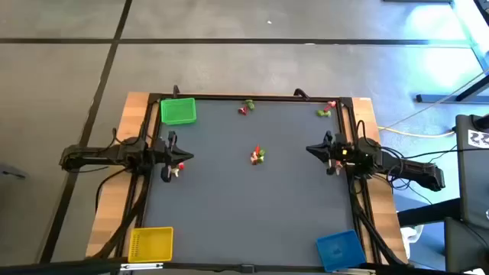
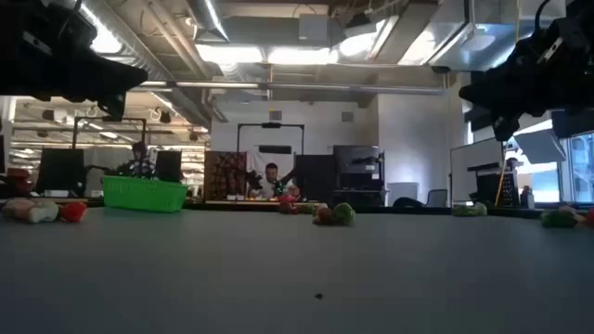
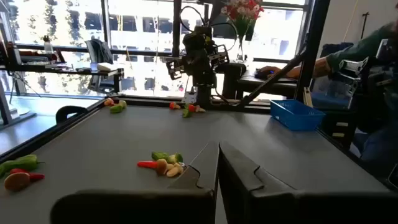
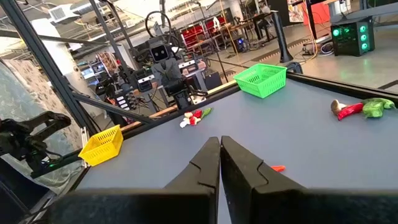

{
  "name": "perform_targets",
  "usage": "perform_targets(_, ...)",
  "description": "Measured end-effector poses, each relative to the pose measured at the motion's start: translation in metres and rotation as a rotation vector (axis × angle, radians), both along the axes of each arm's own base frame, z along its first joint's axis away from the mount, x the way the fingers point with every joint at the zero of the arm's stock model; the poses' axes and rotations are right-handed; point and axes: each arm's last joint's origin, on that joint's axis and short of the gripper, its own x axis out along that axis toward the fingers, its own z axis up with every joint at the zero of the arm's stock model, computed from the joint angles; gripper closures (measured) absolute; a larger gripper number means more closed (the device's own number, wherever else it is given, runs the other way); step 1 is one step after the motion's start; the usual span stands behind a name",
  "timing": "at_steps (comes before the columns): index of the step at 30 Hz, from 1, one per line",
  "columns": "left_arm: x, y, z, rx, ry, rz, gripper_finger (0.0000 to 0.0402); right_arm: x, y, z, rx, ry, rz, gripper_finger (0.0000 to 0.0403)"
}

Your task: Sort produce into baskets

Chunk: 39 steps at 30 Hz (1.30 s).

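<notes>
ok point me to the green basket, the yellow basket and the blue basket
green basket (image 1: 178, 111), high view, middle of its mesh floor
yellow basket (image 1: 150, 244), high view, middle of its inside
blue basket (image 1: 340, 249), high view, middle of its inside

The flat table top (image 1: 252, 206) was a plain dark grey, framed by a thin black rail, with pale light-brown wooden boards (image 1: 108, 206) showing along both sides. The small square plastic mesh basket (image 1: 178, 111) at one far corner was bright green; a second mesh basket (image 1: 150, 244) at a near corner was yellow, and the third (image 1: 340, 249) was blue. The tiny toy produce pieces in the middle cluster (image 1: 258, 156) were red, green and pale orange; the cluster at the far edge (image 1: 246, 107) was red and green. Both jointed arms (image 1: 107, 155) were black. The floor (image 1: 61, 84) was grey, crossed by dark lines.
</notes>
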Motion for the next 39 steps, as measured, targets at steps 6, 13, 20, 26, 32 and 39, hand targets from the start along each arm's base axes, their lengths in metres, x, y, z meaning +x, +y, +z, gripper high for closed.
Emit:
perform_targets(6, 0.0, 0.0, 0.0, 0.0, 0.0, 0.0, 0.0395, 0.0, 0.0, -0.0001, 0.0, 0.001, -0.001, 0.0386)
perform_targets(13, 0.0, 0.0, 0.0001, 0.0, 0.0, 0.0, 0.0395, 0.0, -0.0001, -0.0002, 0.001, 0.002, -0.002, 0.0386)
perform_targets(20, 0.0, 0.0, 0.0, 0.0, 0.0, 0.0, 0.0395, 0.0, -0.0001, -0.0003, 0.001, 0.003, -0.002, 0.0386)
perform_targets(26, 0.0, 0.0, 0.0, 0.0, 0.0, 0.0, 0.0395, 0.0, -0.0001, -0.0004, 0.001, 0.004, -0.002, 0.0386)
perform_targets(32, 0.0, 0.0, 0.0, 0.0, 0.0, 0.0, 0.0395, 0.0, -0.0001, -0.0005, 0.001, 0.005, -0.002, 0.0386)
perform_targets(39, 0.0, 0.0, 0.0, 0.04, 0.002, 0.001, 0.0395, 0.0, -0.0001, -0.0006, 0.001, 0.006, -0.001, 0.0386)
